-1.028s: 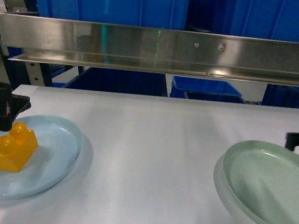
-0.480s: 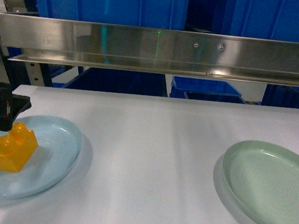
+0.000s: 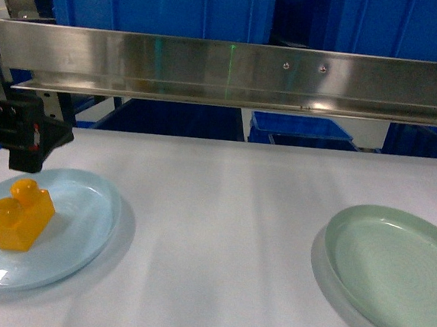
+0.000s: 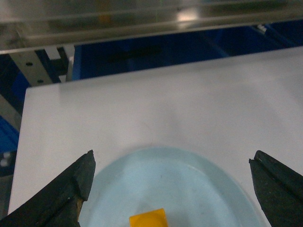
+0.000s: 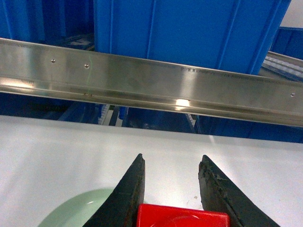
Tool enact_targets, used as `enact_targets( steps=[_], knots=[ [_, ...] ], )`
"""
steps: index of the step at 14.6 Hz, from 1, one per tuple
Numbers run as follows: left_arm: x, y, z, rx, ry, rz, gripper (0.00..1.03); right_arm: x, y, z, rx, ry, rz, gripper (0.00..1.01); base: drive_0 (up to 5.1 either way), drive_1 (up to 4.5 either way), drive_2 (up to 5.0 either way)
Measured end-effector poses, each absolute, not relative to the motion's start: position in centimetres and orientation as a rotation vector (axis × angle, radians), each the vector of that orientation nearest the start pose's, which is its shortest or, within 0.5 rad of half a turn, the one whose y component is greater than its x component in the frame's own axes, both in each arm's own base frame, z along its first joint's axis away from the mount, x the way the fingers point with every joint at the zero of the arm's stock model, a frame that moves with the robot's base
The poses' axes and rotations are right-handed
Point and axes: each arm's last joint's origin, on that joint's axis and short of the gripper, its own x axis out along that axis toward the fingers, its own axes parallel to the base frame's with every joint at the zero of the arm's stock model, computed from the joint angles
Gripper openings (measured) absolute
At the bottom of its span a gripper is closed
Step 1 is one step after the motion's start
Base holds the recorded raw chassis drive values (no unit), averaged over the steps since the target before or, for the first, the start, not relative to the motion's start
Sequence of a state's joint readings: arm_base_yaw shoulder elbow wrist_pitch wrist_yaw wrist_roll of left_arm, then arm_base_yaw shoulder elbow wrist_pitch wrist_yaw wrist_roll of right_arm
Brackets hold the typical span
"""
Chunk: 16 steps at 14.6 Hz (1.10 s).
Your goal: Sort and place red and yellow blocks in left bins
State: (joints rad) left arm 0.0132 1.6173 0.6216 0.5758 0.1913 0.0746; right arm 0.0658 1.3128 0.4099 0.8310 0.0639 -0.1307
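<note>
Red block (image 5: pixel 182 216), cut off by the lower frame edge, is clamped between the right tool (image 5: pixel 173 189) fingers above the green plate (image 5: pixel 75 210). Yellow block (image 3: pixel 21 215) lies on the pale blue plate (image 3: pixel 83 220), below the wide-open left tool (image 4: pixel 170 184). Beyond the white surface (image 3: pixel 222 210), a steel rail (image 3: pixel 234 73) partly hides the blue bins (image 3: pixel 164 2).

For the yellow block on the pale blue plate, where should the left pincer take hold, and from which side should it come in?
Probably from above, closing on the two flat side faces of the yellow block, below its studs. It stands upright, studs up, on the pale blue plate, whose shallow rim would hinder a low sideways approach. The left pincer is wide open above the plate.
</note>
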Motion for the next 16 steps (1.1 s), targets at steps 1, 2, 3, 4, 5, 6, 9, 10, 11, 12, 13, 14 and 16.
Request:
enact_targets(
  steps=[1,2,3,4,5,6,9,10,11,12,13,14,16],
  knots=[
    [30.2,-0.2,14.3,0.029,0.46,-0.184,0.98,24.7,1.4,19.7,-0.136,0.072,0.006,0.28,0.0,0.0,0.0],
    [30.1,-0.4,12.8,0.031,0.505,-0.169,0.98,24.7,1.4,19.7,-0.136,0.072,0.007,0.28,0.0,0.0,0.0],
    [30.0,-0.4,11.6,0.03,0.539,-0.155,0.98,24.7,1.4,19.7,-0.136,0.072,0.006,0.28,0.0,0.0,0.0],
    [30.0,-0.9,10.3,0.021,0.573,-0.163,0.98,24.7,1.4,19.6,-0.137,0.072,0.006,0.28,0.0,0.0,0.0],
    [30.0,-1.5,9.3,0.026,0.594,-0.163,0.98,24.7,1.4,19.6,-0.137,0.072,0.007,0.28,0.0,0.0,0.0],
    [30.0,-1.8,8.5,0.027,0.618,-0.158,0.98,24.7,1.4,19.6,-0.137,0.072,0.007,0.28,0.0,0.0,0.0],
    [30.3,-2.1,7.5,0.027,0.644,-0.134,0.98,24.7,1.4,19.7,-0.137,0.072,0.006,0.28,0.0,0.0,0.0],
    [30.4,-2.0,7.5,0.03,0.639,-0.114,0.98,24.7,1.4,19.7,-0.137,0.072,0.006,0.28,0.0,0.0,0.0],
    [30.5,-2.0,7.4,0.029,0.638,-0.112,0.98,24.7,1.4,19.7,-0.137,0.072,0.006,0.28,0.0,0.0,0.0],
    [30.5,-1.8,7.3,0.031,0.636,-0.096,0.98,24.7,1.4,19.7,-0.137,0.072,0.006,0.28,0.0,0.0,0.0],
    [30.6,-1.7,7.1,0.032,0.634,-0.09,0.98,24.7,1.4,19.7,-0.137,0.072,0.006,0.28,0.0,0.0,0.0],
    [30.7,-1.6,7.0,0.031,0.636,-0.085,0.98,24.7,1.4,19.7,-0.137,0.072,0.006,0.28,0.0,0.0,0.0],
    [30.8,-1.6,6.7,0.035,0.635,-0.072,0.96,24.7,1.4,19.6,-0.137,0.072,0.006,0.28,0.0,0.0,0.0]
  ],
)
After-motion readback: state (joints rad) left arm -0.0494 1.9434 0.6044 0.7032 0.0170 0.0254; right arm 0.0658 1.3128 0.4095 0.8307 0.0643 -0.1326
